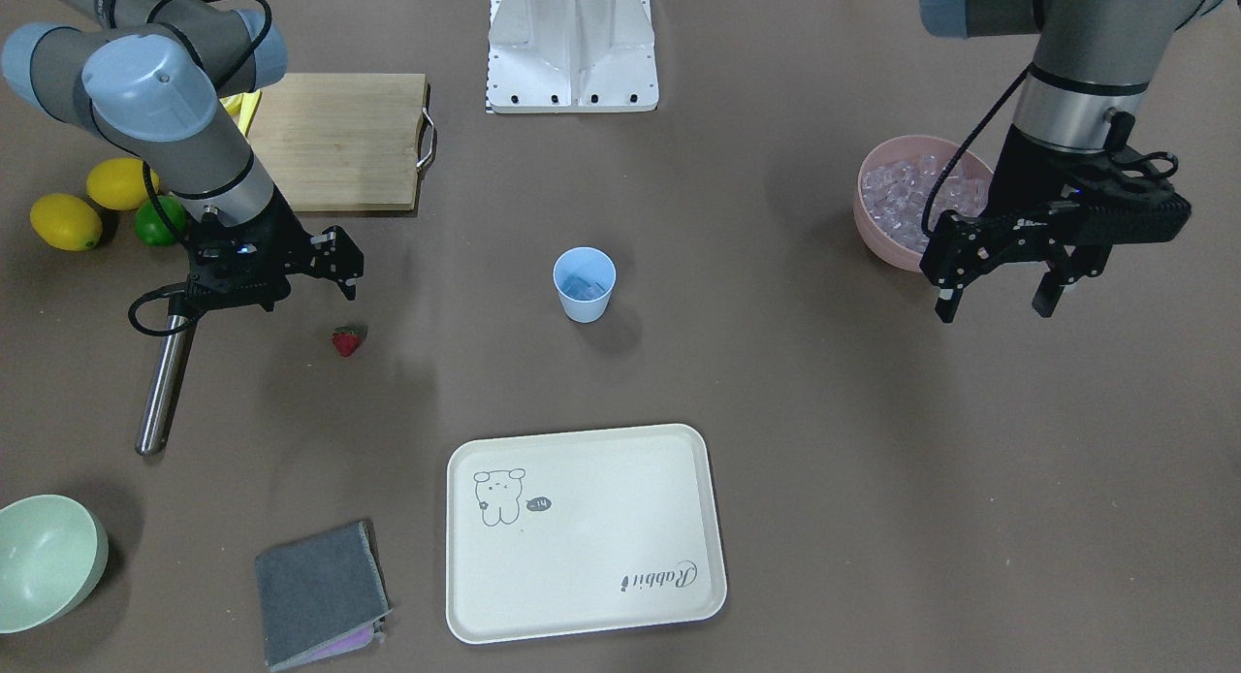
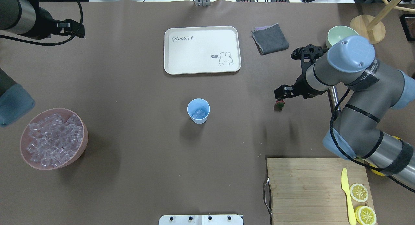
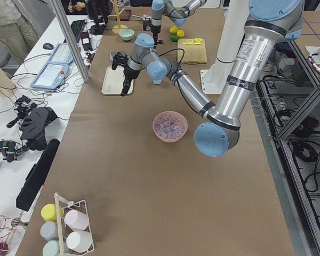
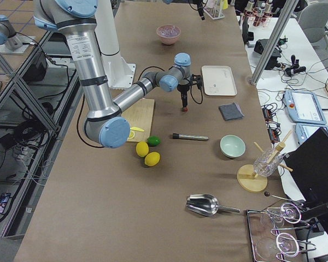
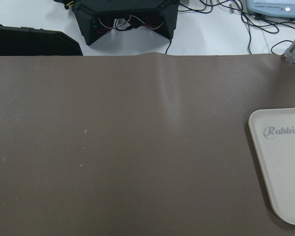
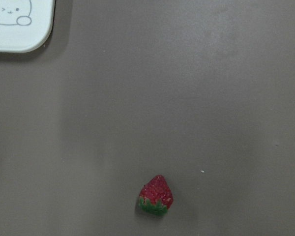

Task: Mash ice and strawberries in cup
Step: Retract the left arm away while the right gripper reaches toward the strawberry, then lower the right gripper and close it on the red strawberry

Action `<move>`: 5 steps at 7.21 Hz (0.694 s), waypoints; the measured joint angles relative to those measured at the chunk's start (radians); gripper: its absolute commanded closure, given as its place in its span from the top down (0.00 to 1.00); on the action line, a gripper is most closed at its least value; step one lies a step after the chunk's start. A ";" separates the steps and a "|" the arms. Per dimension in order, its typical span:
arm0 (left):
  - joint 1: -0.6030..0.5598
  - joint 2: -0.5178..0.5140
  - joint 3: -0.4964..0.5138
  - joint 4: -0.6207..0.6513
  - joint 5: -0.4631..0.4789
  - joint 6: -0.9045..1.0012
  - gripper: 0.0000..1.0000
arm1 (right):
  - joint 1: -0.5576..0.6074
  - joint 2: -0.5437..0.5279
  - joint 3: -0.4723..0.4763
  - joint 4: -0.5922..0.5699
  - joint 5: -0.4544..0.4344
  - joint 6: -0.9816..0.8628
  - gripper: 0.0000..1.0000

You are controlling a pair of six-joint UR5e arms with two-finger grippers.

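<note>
One small red strawberry sits beside, not between, the widely spread right fingers; descending here could knock it rolling. The left fingers are spread too.

The cup is smooth blue plastic, the ice clear and glassy. The cutting board is bare wood, the rod polished metal.

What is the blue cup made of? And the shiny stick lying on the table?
The cup looks like matte plastic: thin, evenly light blue wall, little shine. The stick looks like polished metal, maybe steel: silvery, with bright reflections along it.
</note>
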 measured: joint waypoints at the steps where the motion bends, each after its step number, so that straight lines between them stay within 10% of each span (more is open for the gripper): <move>1: -0.012 0.008 0.005 0.001 -0.002 0.032 0.98 | -0.016 0.003 -0.036 0.041 -0.013 0.005 1.00; 5: -0.027 0.014 0.003 0.004 -0.005 0.055 0.98 | -0.060 0.015 -0.116 0.098 -0.075 0.007 1.00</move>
